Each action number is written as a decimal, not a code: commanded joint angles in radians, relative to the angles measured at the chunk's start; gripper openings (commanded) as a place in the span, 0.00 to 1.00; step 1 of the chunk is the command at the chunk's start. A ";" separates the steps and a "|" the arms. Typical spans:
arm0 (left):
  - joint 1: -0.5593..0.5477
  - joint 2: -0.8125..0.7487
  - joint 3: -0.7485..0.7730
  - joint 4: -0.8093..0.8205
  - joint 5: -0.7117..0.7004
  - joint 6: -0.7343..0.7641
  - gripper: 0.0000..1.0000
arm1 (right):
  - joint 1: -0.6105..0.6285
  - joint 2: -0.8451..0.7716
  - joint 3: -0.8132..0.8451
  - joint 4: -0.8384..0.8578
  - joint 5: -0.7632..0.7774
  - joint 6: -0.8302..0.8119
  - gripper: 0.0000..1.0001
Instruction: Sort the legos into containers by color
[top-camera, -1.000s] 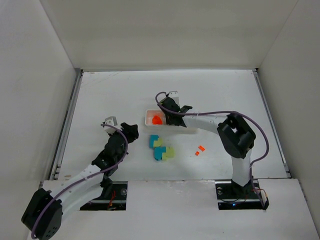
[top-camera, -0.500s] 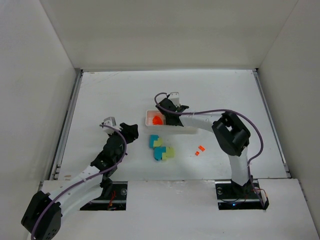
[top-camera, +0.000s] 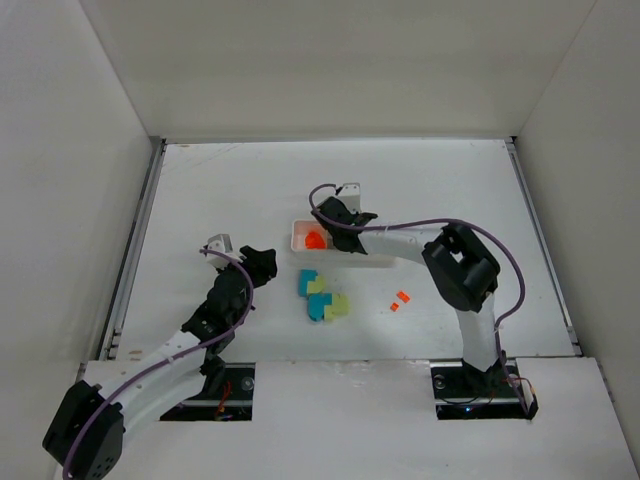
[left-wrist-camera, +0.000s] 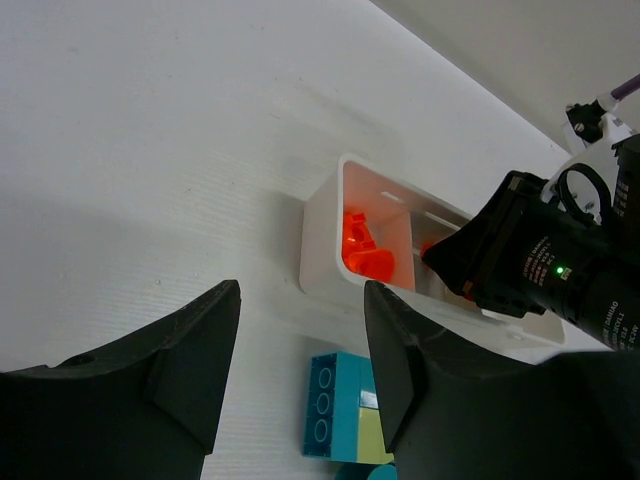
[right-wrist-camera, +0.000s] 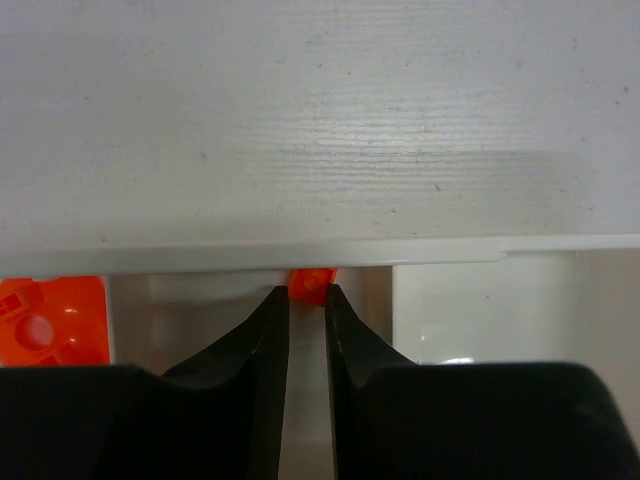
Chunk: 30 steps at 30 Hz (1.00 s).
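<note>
The white tray (top-camera: 380, 262) lies mid-table, with orange-red legos (top-camera: 314, 239) in its left compartment. My right gripper (top-camera: 332, 226) is in the middle compartment. In the right wrist view it (right-wrist-camera: 307, 295) is shut on a small orange lego (right-wrist-camera: 312, 283) just inside the tray's far rim (right-wrist-camera: 300, 255), with another orange lego (right-wrist-camera: 50, 320) at the left. My left gripper (top-camera: 262, 262) is open and empty, left of the tray. In its wrist view it (left-wrist-camera: 302, 290) faces the tray's end wall (left-wrist-camera: 320, 230), the orange legos (left-wrist-camera: 362, 250) and a teal lego (left-wrist-camera: 335, 405).
A cluster of teal and yellow-green legos (top-camera: 320, 295) lies just in front of the tray. Two small orange pieces (top-camera: 401, 299) lie on the table to its right. White walls enclose the table on three sides.
My right gripper has shifted slightly left and back in the tray's middle compartment, still holding the small orange lego. The left arm has barely moved.
</note>
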 joint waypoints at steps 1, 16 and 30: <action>-0.006 0.004 -0.005 0.056 0.008 -0.010 0.50 | -0.004 0.015 -0.008 0.058 0.051 0.007 0.21; 0.010 0.009 -0.004 0.057 0.002 -0.001 0.50 | 0.094 -0.262 -0.085 0.069 0.061 -0.032 0.22; 0.099 -0.026 -0.010 0.007 0.008 0.002 0.50 | 0.156 -0.104 0.061 0.184 -0.108 -0.020 0.32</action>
